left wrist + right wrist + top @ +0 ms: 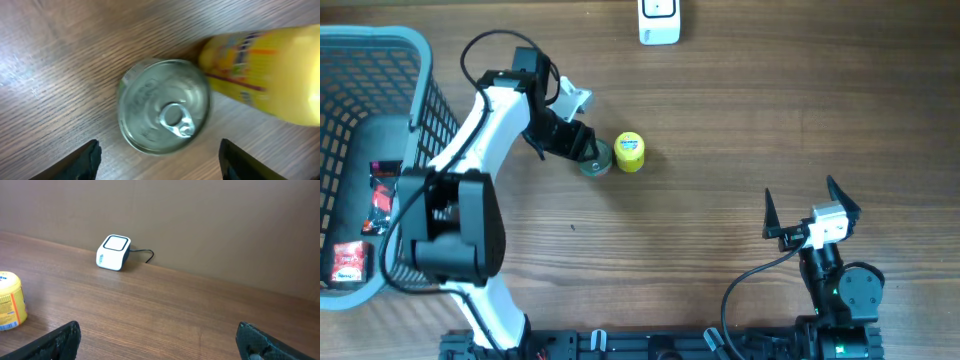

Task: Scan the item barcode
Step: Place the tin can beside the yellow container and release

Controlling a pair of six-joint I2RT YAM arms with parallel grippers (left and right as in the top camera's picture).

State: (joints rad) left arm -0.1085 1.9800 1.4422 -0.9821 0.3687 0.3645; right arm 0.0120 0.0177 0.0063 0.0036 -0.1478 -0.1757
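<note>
The silver can (164, 106) is partly hidden under the left gripper (160, 162) in the overhead view. Only part of its lid shows there, while the left wrist camera sees its whole lid and pull tab. The yellow tub (630, 152), just right of the can, is blurred and cut off in the wrist view, and its label is unreadable. The white scanner (659, 22), well beyond the can toward the far side of the table (740, 120), is cropped at the top of the overhead view (the right wrist camera shows it whole). The blue basket (415, 45), far left of the can, runs off the frame, and the left arm (480, 120) covers part of it. Two reddish packets (350, 262) show inside; what else it holds I cannot tell.

The left arm reaches out to the can with its wrist pointing down over it. Its fingers (87, 157) are spread to either side of the can, with a gap on each side. The right gripper (807, 207), well right of the can, hangs spread wide and holds nothing.

One can, one tub, one scanner, one basket, two arms.
</note>
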